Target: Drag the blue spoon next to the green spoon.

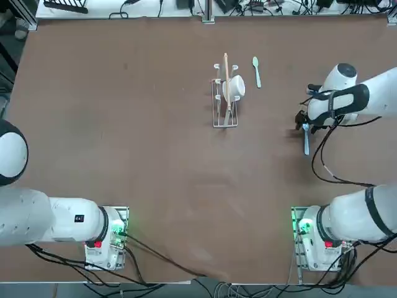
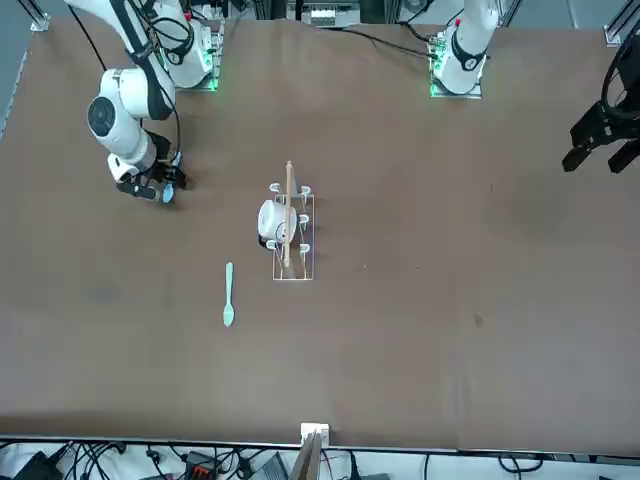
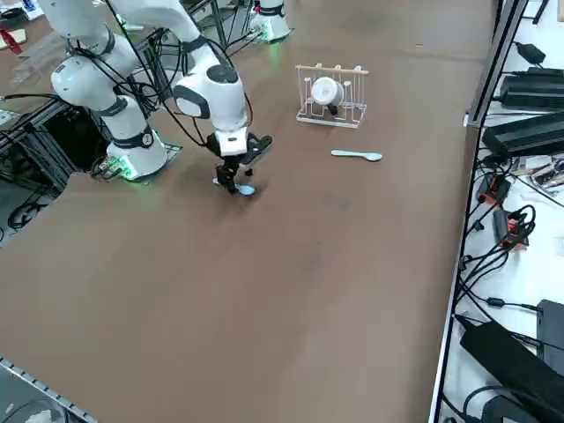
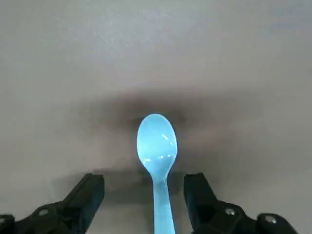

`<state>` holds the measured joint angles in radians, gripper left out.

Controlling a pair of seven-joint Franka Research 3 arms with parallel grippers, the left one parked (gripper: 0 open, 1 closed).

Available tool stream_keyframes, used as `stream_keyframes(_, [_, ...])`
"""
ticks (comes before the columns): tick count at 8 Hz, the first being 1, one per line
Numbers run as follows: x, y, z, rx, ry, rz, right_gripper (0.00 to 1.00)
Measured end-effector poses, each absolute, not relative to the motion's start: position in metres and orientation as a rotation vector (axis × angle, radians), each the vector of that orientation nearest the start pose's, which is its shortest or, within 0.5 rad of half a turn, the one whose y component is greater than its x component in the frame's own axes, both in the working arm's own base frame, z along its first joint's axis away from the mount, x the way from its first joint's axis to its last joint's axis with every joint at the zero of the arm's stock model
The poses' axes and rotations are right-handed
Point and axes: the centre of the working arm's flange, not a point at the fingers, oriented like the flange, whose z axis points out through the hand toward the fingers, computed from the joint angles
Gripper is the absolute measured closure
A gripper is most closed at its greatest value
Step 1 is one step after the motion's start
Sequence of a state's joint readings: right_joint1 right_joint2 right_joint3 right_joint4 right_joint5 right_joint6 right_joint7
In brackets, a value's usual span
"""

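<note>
Fingers of the right gripper [image 4: 155, 195] stand open astride the blue spoon [image 4: 157, 146], apparently not yet touching its handle. Its long axis roughly parallels the green spoon [image 1: 256, 70], which lies well apart beside the rack [image 1: 226, 99].

We count two spoons: one blue spoon [image 1: 306, 144] at three o'clock and one green spoon [image 1: 256, 70] at one o'clock. We count one wire rack [image 1: 224, 102] at twelve o'clock, holding one white cup [image 1: 236, 87].
</note>
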<state>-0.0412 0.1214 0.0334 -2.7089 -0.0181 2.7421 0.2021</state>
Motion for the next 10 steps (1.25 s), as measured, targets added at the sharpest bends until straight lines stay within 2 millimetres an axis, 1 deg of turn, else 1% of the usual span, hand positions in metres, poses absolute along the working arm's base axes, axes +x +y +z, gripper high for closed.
stream_keyframes(1, [0.39,-0.002,0.173,-3.133,0.303,0.132,0.0])
stream_keyframes(2, [0.39,-0.002,0.171,-3.133,0.303,0.122,0.0])
stream_keyframes(4, [0.39,-0.003,0.172,-3.132,0.308,0.118,0.04])
stream_keyframes(5, [0.391,-0.004,0.174,-3.132,0.309,0.112,0.11])
stream_keyframes(6, [0.391,-0.005,0.177,-3.132,0.313,0.107,0.23])
stream_keyframes(7, [0.392,-0.005,0.179,-3.132,0.311,0.111,0.29])
stream_keyframes(8, [0.392,-0.006,0.184,-3.133,0.312,0.117,0.38])
stream_keyframes(9, [0.391,-0.006,0.185,-3.134,0.312,0.131,0.42])
stream_keyframes(10, [0.39,-0.006,0.184,-3.134,0.312,0.14,0.44])
